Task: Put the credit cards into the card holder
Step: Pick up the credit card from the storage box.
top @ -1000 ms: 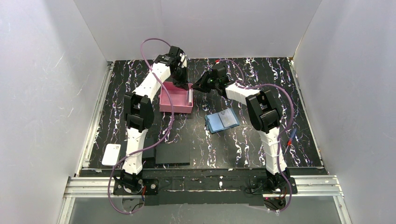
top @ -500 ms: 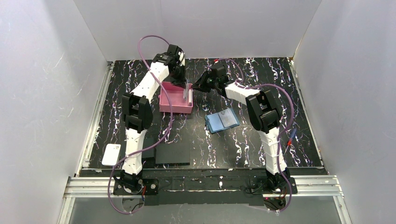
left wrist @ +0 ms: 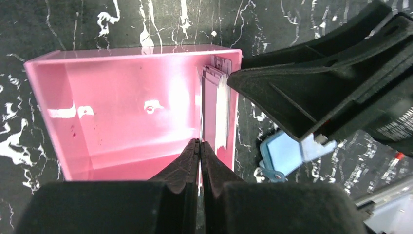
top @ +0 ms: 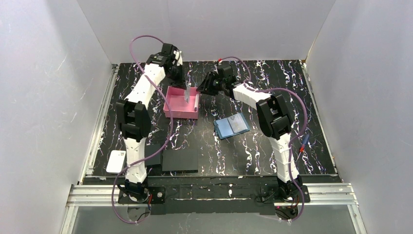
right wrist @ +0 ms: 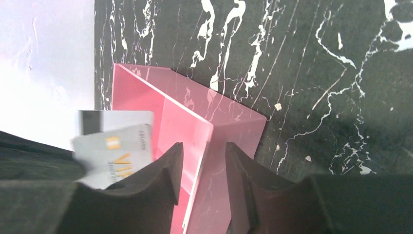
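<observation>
The left tool [left wrist: 200, 144] is squeezed together on a card [top: 186, 93], held upright and edge-on over the pink box [top: 181, 115], near its right wall. More cards [left wrist: 217, 105] lean against that wall. The right tool [right wrist: 203, 153] straddles the wall; I cannot tell whether it pinches it. A blue case [top: 232, 126] lies near the box.

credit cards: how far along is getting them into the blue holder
Done: none visibly released yet. In hand: left pincer lifts credit cards up out of the pink box; right pincer straddles its wall. Remaining: carry them to the blue card holder and put them in.
</observation>
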